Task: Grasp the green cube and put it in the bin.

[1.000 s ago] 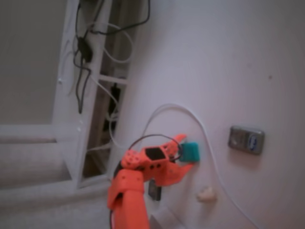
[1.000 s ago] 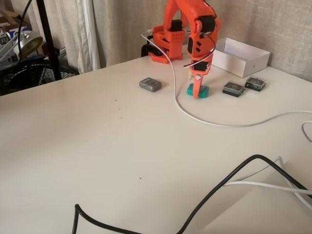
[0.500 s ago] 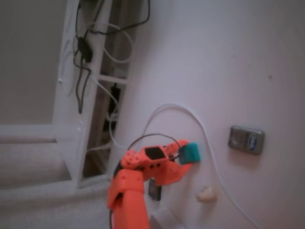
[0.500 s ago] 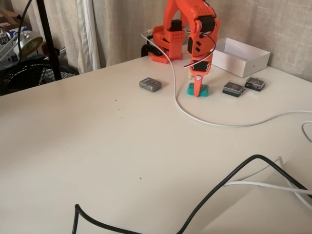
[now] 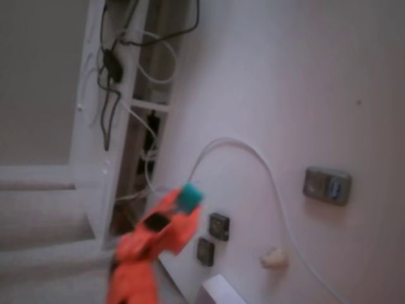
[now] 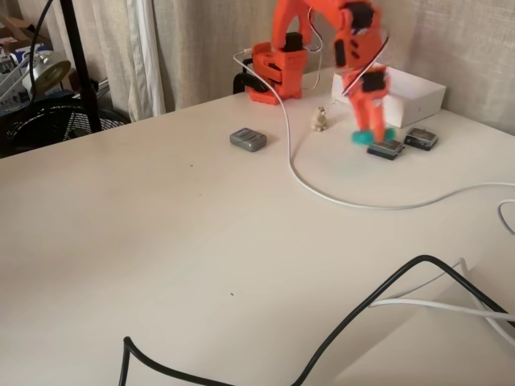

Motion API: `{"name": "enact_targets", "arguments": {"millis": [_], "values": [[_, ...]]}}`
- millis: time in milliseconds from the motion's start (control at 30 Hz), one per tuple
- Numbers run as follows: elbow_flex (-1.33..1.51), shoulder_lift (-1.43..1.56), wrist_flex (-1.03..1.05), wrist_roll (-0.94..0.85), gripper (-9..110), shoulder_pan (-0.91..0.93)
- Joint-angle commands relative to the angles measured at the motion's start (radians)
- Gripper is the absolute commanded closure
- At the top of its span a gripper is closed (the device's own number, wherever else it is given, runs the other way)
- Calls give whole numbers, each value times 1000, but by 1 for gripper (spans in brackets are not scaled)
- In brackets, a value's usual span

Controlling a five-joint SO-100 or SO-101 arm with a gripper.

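Green cube [image 6: 364, 137] held pinched in the hand [image 6: 368, 133], lifted clear of the tabletop [image 6: 201, 233], blurred, just above the dark chips [image 6: 385, 148]. Grasp judged done. Left: carry over the white bin [image 6: 418, 92], release.

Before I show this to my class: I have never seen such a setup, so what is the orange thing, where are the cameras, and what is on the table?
The orange thing is a small robot arm bolted at the back of a pale table. Its tip is a two-finger gripper, blurred by motion, holding a green cube in the air. One fixed view looks steeply down from above; the other looks across the table from the front. On the table lie a grey device, two dark square chips, a small pale figure and white and black cables. The white box behind the arm is the bin for the cube.
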Motion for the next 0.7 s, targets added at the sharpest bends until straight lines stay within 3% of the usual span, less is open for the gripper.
{"name": "enact_targets", "arguments": {"millis": [0, 267, 667], "values": [[-51, 179, -15, -140, 110, -150], [-48, 293, 112, -434, 110, -468], [183, 354, 164, -666, 110, -782]]}}
